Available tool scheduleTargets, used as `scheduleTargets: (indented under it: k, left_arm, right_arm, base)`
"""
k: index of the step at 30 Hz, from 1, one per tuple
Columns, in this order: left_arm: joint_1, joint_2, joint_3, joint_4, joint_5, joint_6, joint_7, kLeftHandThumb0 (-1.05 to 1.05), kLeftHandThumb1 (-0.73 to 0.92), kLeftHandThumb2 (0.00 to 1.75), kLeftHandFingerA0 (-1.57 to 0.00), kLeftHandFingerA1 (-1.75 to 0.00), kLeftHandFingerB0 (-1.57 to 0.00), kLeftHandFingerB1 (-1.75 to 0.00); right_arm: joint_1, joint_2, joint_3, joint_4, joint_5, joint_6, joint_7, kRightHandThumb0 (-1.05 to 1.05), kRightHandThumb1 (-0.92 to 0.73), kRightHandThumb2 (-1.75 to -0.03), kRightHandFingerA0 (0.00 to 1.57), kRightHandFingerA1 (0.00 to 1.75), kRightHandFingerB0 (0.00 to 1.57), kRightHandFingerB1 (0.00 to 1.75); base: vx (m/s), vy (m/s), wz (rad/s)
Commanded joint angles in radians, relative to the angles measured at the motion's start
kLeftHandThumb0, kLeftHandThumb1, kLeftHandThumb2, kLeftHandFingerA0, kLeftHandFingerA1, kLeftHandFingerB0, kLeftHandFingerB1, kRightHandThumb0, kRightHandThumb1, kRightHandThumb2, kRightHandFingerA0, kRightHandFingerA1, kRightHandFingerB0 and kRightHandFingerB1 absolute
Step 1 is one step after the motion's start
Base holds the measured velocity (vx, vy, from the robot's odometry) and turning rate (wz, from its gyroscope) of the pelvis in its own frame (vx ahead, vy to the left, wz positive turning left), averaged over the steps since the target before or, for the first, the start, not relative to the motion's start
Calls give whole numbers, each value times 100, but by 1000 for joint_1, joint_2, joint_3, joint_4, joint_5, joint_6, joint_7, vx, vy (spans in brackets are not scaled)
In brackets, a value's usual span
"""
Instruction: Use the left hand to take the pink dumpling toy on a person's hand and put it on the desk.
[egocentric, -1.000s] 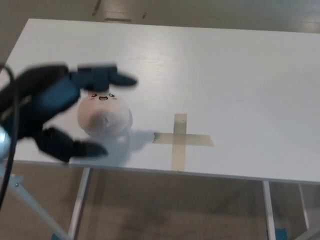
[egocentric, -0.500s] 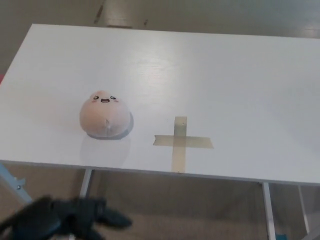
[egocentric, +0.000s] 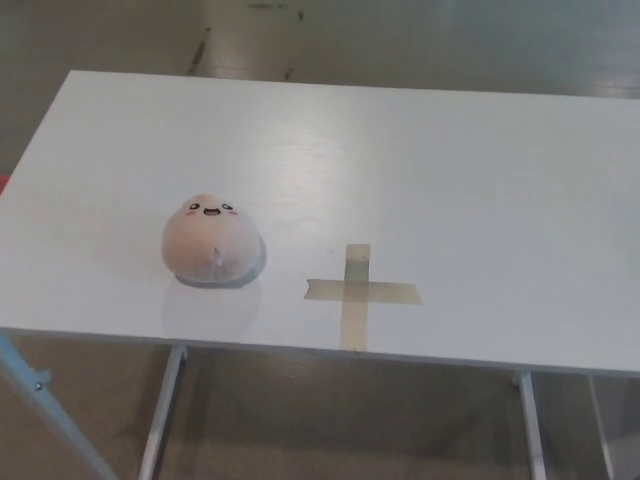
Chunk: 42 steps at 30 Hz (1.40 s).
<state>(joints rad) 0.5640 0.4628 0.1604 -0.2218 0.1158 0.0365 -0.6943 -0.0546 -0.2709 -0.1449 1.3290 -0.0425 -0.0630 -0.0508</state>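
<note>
Fingers of either hand I cannot report on, because no hand of the robot shows in my head view at this moment; whether they are apart or together I cannot tell.

What I see is the pink dumpling toy (egocentric: 211, 241) sitting on the white desk (egocentric: 450, 170), toward the left part of it and near the front edge. It stands upright on its flat base, with its small smiling face and two rosy cheeks turned up toward the camera, close to its pointed top. Nothing touches it. A soft shadow lies on the desk surface just under and in front of it.

To the right of the toy, apart from it, I see a cross of tape (egocentric: 358, 293), olive in colour, stuck flat on the desk. Its lower arm reaches nearly to the front edge.

Below the desk edge two thin white legs (egocentric: 160, 415) of the desk go down to a brownish floor (egocentric: 330, 420). At the bottom left corner a pale blue slanted bar (egocentric: 45, 410) crosses the picture.
</note>
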Motion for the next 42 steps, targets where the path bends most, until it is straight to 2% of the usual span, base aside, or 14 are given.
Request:
scheduleTargets:
  k: [1, 4, 5, 8, 9, 14, 19, 20, 21, 22, 31, 36, 37, 42]
  left_arm:
    - [-311, -35, -76, 958, 206, -64, 526, -44, 54, 56, -51, -37, -46, -35]
    - [-338, -13, -80, 1026, 194, -80, 513, -44, 55, 57, -51, -38, -46, -35]
    - [-343, -1, -51, 1022, 154, -82, 465, -50, 49, 77, -49, -50, -38, -46]
    - [-342, 4, -30, 1013, 119, -73, 430, -44, 59, 58, -52, -38, -44, -35]
    - [-346, 2, -30, 1024, 115, -71, 426, -53, 49, 81, -40, -50, -35, -46]
    - [-393, 11, -69, 1140, 135, -112, 436, -50, 47, 81, -30, -47, -39, -50]
    - [-412, 13, -68, 1186, 117, -137, 445, -47, 48, 83, -41, -52, -32, -47]
    - [-422, 13, -69, 1198, 115, -142, 448, -42, 61, 58, -48, -37, -43, -35]
    - [-429, 13, -71, 1206, 115, -146, 450, -42, 61, 58, -48, -37, -43, -35]
    - [-444, 14, -78, 1226, 117, -154, 455, -49, 48, 82, -41, -52, -32, -46]
    - [-499, 23, -115, 1318, 114, -219, 471, -52, 48, 80, -32, -47, -38, -48]
    - [-528, 16, -123, 1363, 101, -241, 492, -51, 49, 81, -40, -50, -33, -46]
    - [-539, 9, -125, 1386, 97, -245, 505, -44, 61, 58, -50, -38, -44, -35]
    - [-569, 6, -118, 1444, 87, -250, 521, -44, 61, 59, -58, -40, -46, -36]
  right_arm:
    - [92, 38, 27, 1, -33, -82, -35, -27, -75, -62, 68, 46, 54, 42]
    - [86, 30, 31, 1, -36, -81, -27, -27, -75, -62, 67, 46, 54, 41]
    - [70, 29, 33, 0, -37, -73, -25, -28, -76, -62, 67, 46, 53, 41]
    - [58, 32, 30, 1, -33, -66, -30, -28, -76, -62, 67, 46, 53, 41]
    - [54, 31, 27, 1, -30, -63, -32, -27, -75, -62, 67, 46, 52, 41]
    - [41, 32, 28, -4, -31, -58, -39, -27, -72, -61, 67, 46, 54, 42]
    - [36, 32, 26, -4, -27, -52, -33, -28, -73, -61, 67, 46, 54, 42]
    - [30, 31, 26, -4, -27, -50, -34, -28, -73, -61, 67, 46, 54, 42]
    - [26, 30, 26, -4, -27, -49, -34, -28, -73, -61, 67, 46, 54, 42]
    - [21, 30, 28, -6, -28, -48, -41, -29, -72, -61, 67, 46, 55, 42]
    - [-2, 25, 19, -7, -19, -42, -39, -29, -73, -61, 66, 46, 54, 42]
    - [-25, 17, 17, -8, -21, -39, -38, -29, -72, -61, 67, 46, 55, 42]
    - [-35, 13, 19, -8, -24, -37, -36, -29, -72, -61, 67, 46, 55, 42]
    - [-71, 11, 38, -2, -44, -21, -44, -28, -72, -61, 67, 46, 54, 41]
  base:
    - [0, 0, 0]
    - [0, 0, 0]
    - [0, 0, 0]
    - [0, 0, 0]
    - [0, 0, 0]
    - [0, 0, 0]
    - [0, 0, 0]
    - [0, 0, 0]
    - [0, 0, 0]
    - [0, 0, 0]
    - [0, 0, 0]
    - [0, 0, 0]
    - [0, 0, 0]
    - [0, 0, 0]
